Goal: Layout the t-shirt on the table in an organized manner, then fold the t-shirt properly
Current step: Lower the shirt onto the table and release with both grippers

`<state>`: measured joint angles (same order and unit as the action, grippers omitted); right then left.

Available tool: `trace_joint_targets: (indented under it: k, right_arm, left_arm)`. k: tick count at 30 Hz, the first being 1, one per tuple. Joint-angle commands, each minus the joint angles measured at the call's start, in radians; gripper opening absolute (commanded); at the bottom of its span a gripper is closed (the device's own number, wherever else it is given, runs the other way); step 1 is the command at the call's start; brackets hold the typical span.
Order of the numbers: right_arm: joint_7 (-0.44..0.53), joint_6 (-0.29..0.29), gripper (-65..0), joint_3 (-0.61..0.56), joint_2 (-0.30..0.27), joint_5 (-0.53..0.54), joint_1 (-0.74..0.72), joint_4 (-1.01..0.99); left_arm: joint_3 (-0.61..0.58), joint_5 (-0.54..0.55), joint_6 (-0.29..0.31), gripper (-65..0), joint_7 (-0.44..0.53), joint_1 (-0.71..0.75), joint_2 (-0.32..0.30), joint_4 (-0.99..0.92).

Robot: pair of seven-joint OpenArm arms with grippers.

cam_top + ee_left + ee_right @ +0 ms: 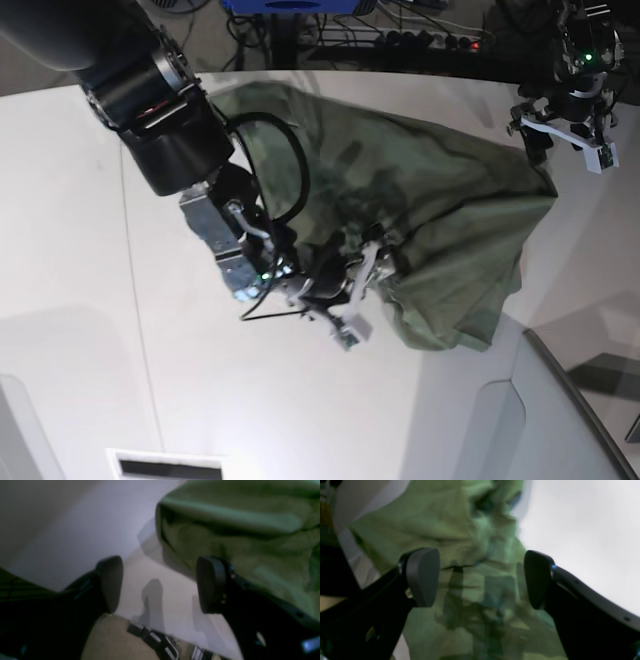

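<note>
We see the table [80, 300], a broad white top, with the olive t-shirt [440, 230] lying crumpled across its far middle, bunched and creased, no sleeves or collar clearly laid out. So we judge we're in the layout step, folding not begun. Our right gripper [481, 578] hangs low over the rumpled cloth near the shirt's middle, jaws spread wide with only fabric showing beyond the gap, nothing pinched. Our left gripper [160, 585] sits at the shirt's edge over bare table, jaws apart and empty, the cloth just beside one finger. Next move, we think: each gripper needs to pick a hem or shoulder edge, pinch it, and pull outward to flatten; finding a true edge in this heap is the hard part
</note>
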<state>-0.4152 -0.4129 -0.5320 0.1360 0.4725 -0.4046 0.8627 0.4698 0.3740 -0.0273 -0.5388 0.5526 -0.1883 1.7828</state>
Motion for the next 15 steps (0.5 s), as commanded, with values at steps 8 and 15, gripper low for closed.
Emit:
trace_joint_targets:
  k: [8, 15]
  right_arm:
    - [0.114, -0.014, -15.5, -0.069, 0.015, 0.183, -0.034, -0.069]
    - [0.111, -0.013, -27.0, -0.063, -0.034, 0.194, 0.006, 0.051]
  left_arm:
    - [0.005, 0.007, -0.006, -59.9, 0.018, 0.004, -0.010, 0.015]
    - [-0.110, 0.000, -0.006, -65.0, 0.016, -0.121, -0.046, 0.016]
